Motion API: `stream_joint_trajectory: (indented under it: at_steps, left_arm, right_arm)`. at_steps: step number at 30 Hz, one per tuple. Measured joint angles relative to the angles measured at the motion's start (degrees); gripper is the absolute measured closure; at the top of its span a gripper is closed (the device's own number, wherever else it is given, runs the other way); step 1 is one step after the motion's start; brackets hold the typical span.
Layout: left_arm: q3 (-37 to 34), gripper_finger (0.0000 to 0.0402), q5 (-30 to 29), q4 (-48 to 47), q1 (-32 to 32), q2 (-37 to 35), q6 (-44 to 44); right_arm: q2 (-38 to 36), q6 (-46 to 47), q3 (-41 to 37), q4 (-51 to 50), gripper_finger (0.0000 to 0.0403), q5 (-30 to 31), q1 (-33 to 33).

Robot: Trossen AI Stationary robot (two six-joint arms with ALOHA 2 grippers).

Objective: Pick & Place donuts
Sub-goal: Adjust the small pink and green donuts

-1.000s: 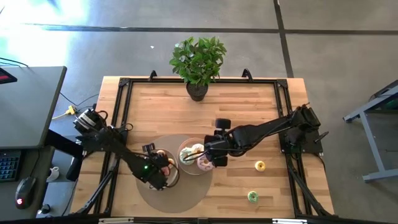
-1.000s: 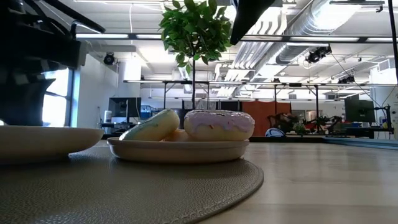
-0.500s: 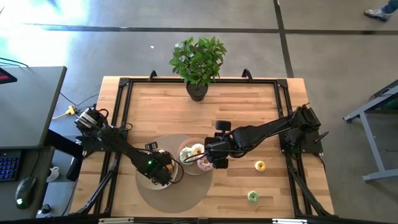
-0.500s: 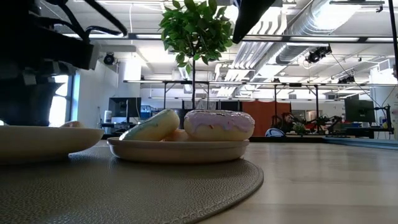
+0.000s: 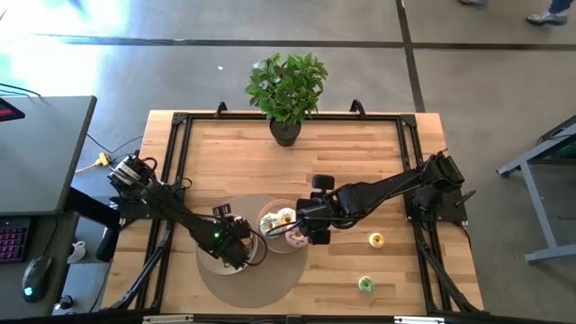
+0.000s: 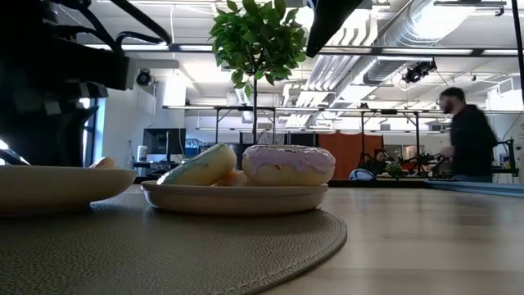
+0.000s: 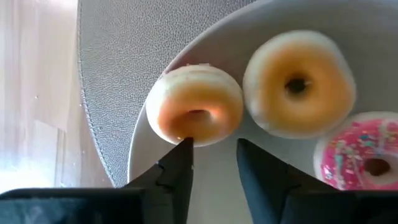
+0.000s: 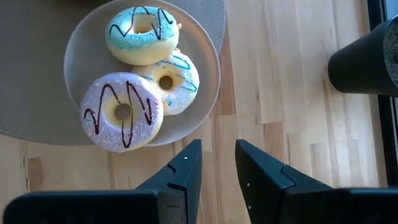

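Observation:
My left gripper (image 7: 214,152) is open, low over the left beige plate (image 7: 205,180). That plate holds three mini donuts: a pale one (image 7: 196,112) tilted against the rim, a yellow one (image 7: 298,84) and a pink one (image 7: 367,165). My right gripper (image 8: 214,155) is open and hovers over bare wood beside the right plate (image 8: 205,68). In that plate lie a blue-iced donut (image 8: 142,34), a white one (image 8: 168,81) and a lilac one (image 8: 121,112). A yellow mini donut (image 5: 376,239) and a green one (image 5: 365,284) lie on the table. My left gripper has one fingertip (image 7: 185,149) right at the lower edge (image 7: 186,135) of the tilted pale mini donut; whether it touches, I cannot tell. The donut leans on the plate's rim, its hole facing the gripper.
Both plates sit on a round grey placemat (image 5: 261,283). A potted plant (image 5: 286,90) stands at the table's far edge. Bare wood lies to the right of the mat, around the two loose mini donuts. A person (image 6: 471,135) shows in the room behind.
My left gripper has shifted a little toward the table's right over the left plate. In the low view a small donut's top now shows above that plate's rim. A person has walked into the background.

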Motion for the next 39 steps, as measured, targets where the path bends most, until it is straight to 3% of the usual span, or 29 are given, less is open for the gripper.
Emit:
stream_joint_trajectory:
  at_steps: [10,26,34,39]
  left_arm:
    - [-3.64,0.0395,-0.86,5.09,-0.02,-0.11,-0.46]
    - [-2.77,0.0401,-4.79,6.76,-0.94,-6.17,-3.28]
    - [-2.83,0.0401,2.64,10.41,-3.93,-8.47,0.04]
    - [-2.83,0.0401,-1.49,12.79,-6.58,-10.34,2.84]
  right_arm:
    - [0.02,0.0,0.0,0.0,0.0309,0.0,0.0]
    - [0.02,0.0,0.0,-0.02,0.0309,0.0,0.0]
    - [0.02,0.0,0.0,-0.02,0.0309,0.0,-0.02]
    - [0.02,0.0,0.0,0.74,0.0309,0.02,0.0]
